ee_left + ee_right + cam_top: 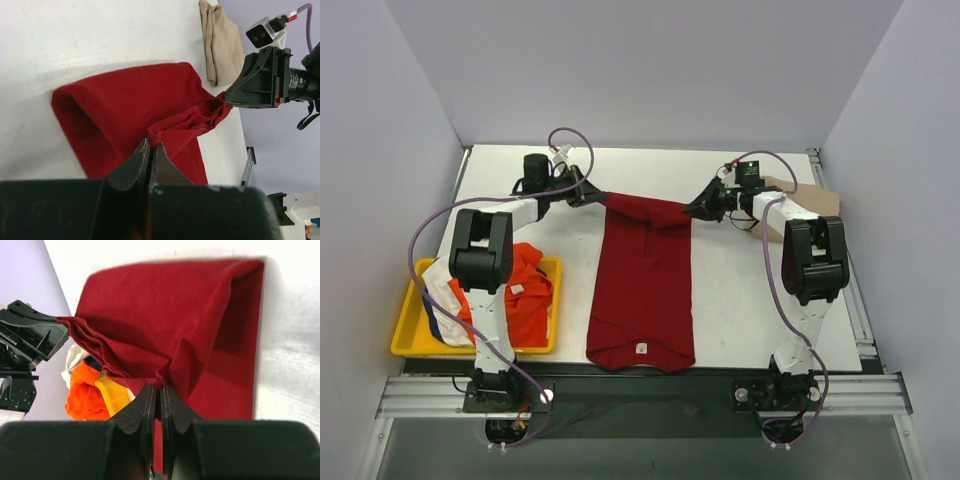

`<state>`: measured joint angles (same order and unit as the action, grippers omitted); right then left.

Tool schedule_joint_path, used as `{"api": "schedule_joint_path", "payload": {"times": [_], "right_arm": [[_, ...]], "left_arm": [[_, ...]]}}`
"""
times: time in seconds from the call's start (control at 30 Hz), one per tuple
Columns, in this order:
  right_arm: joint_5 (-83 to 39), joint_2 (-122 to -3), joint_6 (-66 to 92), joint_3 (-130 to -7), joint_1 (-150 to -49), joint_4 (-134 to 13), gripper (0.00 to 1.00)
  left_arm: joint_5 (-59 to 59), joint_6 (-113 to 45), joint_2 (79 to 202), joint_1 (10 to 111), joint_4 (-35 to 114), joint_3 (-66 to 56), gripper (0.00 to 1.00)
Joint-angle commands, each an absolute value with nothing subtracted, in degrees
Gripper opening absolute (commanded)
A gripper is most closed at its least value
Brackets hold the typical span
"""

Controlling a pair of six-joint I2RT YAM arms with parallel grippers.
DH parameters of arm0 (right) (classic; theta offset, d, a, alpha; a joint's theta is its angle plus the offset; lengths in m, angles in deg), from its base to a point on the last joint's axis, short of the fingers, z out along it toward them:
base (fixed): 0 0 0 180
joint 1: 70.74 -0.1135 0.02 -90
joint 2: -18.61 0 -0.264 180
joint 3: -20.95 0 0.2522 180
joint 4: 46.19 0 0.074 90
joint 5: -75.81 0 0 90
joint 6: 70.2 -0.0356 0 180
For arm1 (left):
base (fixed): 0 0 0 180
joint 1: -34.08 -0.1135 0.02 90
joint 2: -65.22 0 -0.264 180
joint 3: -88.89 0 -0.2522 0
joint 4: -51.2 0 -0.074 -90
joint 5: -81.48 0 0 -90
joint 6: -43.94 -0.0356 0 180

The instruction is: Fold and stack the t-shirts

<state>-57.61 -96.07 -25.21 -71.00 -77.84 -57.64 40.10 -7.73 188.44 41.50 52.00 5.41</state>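
Evidently both were clamped on the dark red t-shirt [642, 290]: the left gripper [596, 197] pinched one far corner and the right gripper [692, 211] the other, stretching that edge between them, probably to keep it straight for folding. Behind them the shirt trailed along the bench [740, 290] toward the arm bases.

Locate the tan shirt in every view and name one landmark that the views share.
Top view: the tan shirt lies upper right, at the far right corner of the table.
Left wrist view: top, right of centre.
Right wrist view: not in it.
Shared landmark: the dark red shirt, centre in all three.
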Motion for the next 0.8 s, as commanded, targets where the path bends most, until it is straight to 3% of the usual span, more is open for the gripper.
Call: {"api": "schedule_joint_path", "payload": {"times": [0.0, 0.5, 0.77], "right_arm": [[-59.5, -92.1, -23.7, -69.4, -78.8, -59.1, 0.0], [-57.2, -86.4, -23.8, -61.0, -79.5, -59.4, 0.0], [-56.2, -87.3, -21.3, -59.2, -80.8, -59.8, 0.0]], "left_arm": [[42.1, -11.7, 184.3, 41.6, 50.3, 2.6, 0.0], [43.4, -11.3, 177.5, 42.8, 52.5, -9.1, 0.0], [42.6, -15.4, 176.8, 42.8, 46.7, -12.8, 0.0]]}}
